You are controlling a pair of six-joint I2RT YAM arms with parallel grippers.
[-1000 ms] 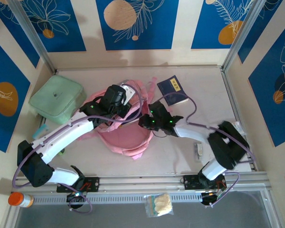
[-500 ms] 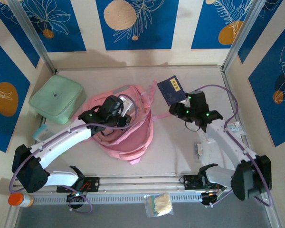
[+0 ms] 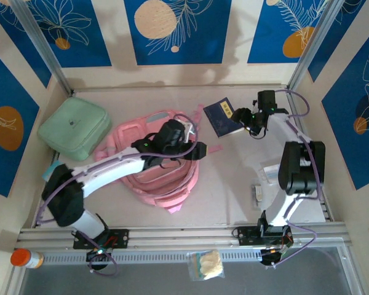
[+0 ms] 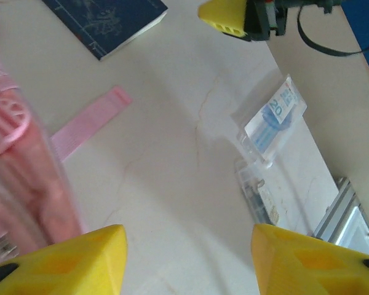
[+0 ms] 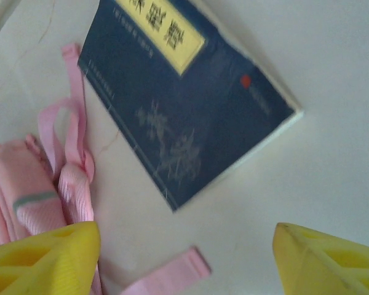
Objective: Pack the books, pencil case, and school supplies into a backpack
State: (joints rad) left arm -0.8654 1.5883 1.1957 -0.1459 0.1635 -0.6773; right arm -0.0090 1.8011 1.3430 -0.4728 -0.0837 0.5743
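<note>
Backpack [image 3: 163, 184], pink, lies slumped mid-table, one strap [image 4: 89, 123] trailing to the right. Over its right side hangs the left gripper [image 3: 195, 149], jaws parted and holding nothing. Toward the table's far right corner a navy book [image 3: 220, 118] lies flat. The right gripper [image 3: 238, 115] hovers at its right edge, jaws apart and empty.

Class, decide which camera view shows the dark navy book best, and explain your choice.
The right wrist view: the navy book lies large there, label, cover drawing and page edge plain. The top external view shows it small; the left wrist view catches one corner.
</note>
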